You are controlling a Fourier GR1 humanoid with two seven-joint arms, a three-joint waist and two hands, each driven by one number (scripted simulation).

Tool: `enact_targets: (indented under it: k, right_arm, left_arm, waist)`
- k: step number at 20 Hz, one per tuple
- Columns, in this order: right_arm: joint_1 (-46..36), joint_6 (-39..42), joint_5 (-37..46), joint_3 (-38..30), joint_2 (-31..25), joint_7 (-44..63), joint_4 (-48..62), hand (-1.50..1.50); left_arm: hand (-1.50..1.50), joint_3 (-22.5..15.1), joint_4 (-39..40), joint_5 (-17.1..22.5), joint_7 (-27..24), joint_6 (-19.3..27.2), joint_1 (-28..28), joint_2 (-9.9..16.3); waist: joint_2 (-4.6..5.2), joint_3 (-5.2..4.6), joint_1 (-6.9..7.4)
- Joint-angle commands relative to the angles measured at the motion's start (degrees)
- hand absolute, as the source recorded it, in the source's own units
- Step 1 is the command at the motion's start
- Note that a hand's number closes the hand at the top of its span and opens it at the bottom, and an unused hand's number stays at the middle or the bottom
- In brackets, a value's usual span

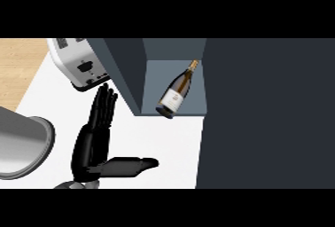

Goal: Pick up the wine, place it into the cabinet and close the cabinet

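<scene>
wine in the cabinet

i see the wine (177, 91) lying tilted inside the open cabinet (127, 71). my left hand (97, 137) is on the counter (163, 146), fingers straight, holding nothing. a toaster (79, 64) sits nearby.

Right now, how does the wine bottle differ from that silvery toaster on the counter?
The wine bottle is slim, dark glass with a white label and gold-topped neck; the toaster is broad, boxy and silver-white with a dark panel. The wine bottle lies tilted inside the open cabinet, its base over the front edge; the toaster sits outside, left of the cabinet. The left hand, open, reaches up close to the toaster, apart from the bottle. Neither is held.
</scene>
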Motion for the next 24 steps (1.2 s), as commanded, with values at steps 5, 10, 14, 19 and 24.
enact_targets:
  k: [5, 10, 14, 19, 24]
  right_arm:
    - [1.8, 9.6, -1.4, 0.2, -7.4, -1.0, -2.2, 1.5]
    - [2.7, 11.7, 3.5, 1.9, -8.9, -1.6, -3.7, 1.5]
    - [7.0, 10.8, -4.9, -1.8, -10.5, 1.5, -11.6, 1.5]
    - [3.5, 11.1, -5.4, 2.6, -8.1, 0.5, -7.3, 1.5]
    - [-2.2, 10.2, -5.5, 11.3, -6.4, 5.7, -5.8, 1.5]
  left_arm:
    - [-1.5, 3.2, -10.9, 7.1, -1.8, -12.6, 10.1, 8.2]
    - [1.5, 8.4, -11.8, 10.6, -4.6, -19.7, 14.8, 12.0]
    - [1.5, 12.1, -13.0, 13.0, -7.0, -24.4, 19.8, 14.8]
    - [1.5, 12.1, -10.7, 11.5, -7.8, -25.1, 19.2, 11.6]
    - [1.5, 16.8, -6.1, 13.4, -9.5, -29.6, 18.1, 13.4]
  waist:
    - [0.01, 0.02, -0.03]
    - [0.05, 0.0, -0.22]
    - [-0.01, -0.01, -0.28]
    - [0.15, -0.01, -0.22]
    - [0.31, -0.07, 0.18]
